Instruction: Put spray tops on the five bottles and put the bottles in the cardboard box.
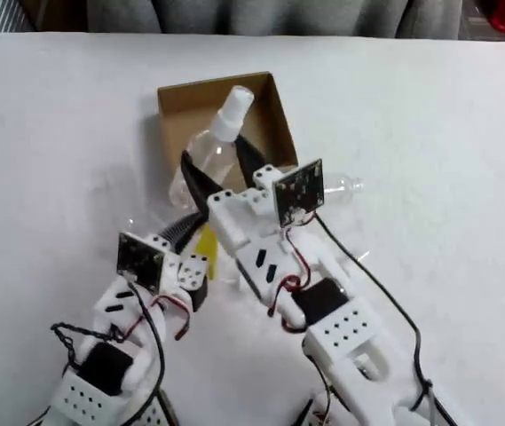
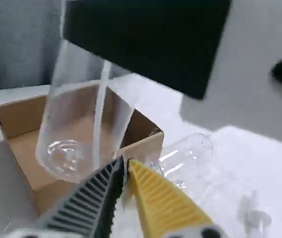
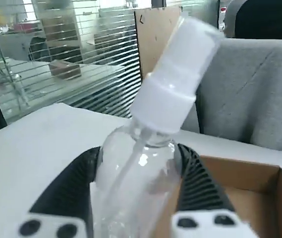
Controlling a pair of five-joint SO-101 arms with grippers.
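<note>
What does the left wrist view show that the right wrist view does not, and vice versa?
Left wrist view, not the right: a second clear bottle lying on the table beside the cardboard box, and the left claw, closed. Right wrist view, not the left: the white spray top on the held bottle. Both: the box, the held bottle and the right claw gripping it.

White table (image 1: 57,133) with an open cardboard box (image 1: 177,99) (clear bottle (image 1: 348,187) lying just beside it)

An office: slatted blinds (image 3: 91,49) on a glass wall, grey upholstered chair (image 3: 252,94) beyond the white table (image 1: 48,133).
</note>
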